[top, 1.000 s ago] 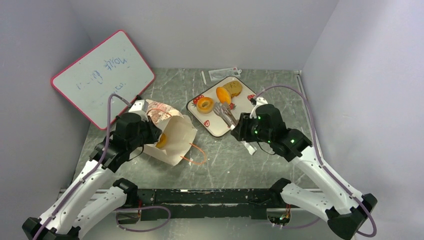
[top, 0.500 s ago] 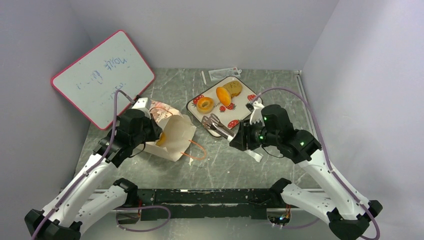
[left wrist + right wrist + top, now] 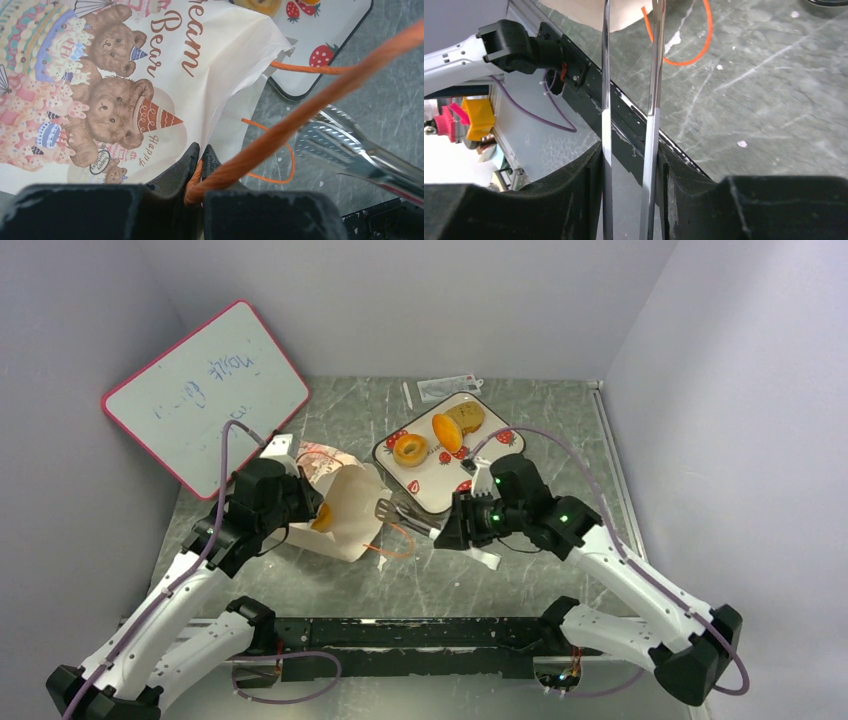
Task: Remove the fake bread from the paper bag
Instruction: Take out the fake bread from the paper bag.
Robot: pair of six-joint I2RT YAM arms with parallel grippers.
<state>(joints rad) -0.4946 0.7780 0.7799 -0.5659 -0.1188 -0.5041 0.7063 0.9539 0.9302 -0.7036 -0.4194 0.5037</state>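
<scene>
The paper bag [image 3: 352, 508] lies on its side, mouth toward the right, with a bear print on its upper face [image 3: 115, 90]. An orange piece of fake bread [image 3: 322, 521] shows inside the mouth. My left gripper [image 3: 300, 503] is shut on the bag's rim and orange cord handle [image 3: 300, 112]. My right gripper [image 3: 452, 532] is shut on metal tongs [image 3: 400, 515], whose empty tips sit just outside the bag's mouth. A ring doughnut [image 3: 410, 449], an orange oval bun [image 3: 447, 431] and a tan bun [image 3: 467, 417] lie on the strawberry-print tray [image 3: 432, 482].
A pink-framed whiteboard [image 3: 205, 395] leans at the back left. A clear plastic wrapper [image 3: 447, 388] lies behind the tray. The bag's second orange handle [image 3: 395, 540] loops on the table below the tongs. Grey walls close in the table on three sides.
My right arm has swung left from over the tray, carrying the tongs to the bag's mouth. My left gripper has kept its hold on the bag, which barely shifted.
</scene>
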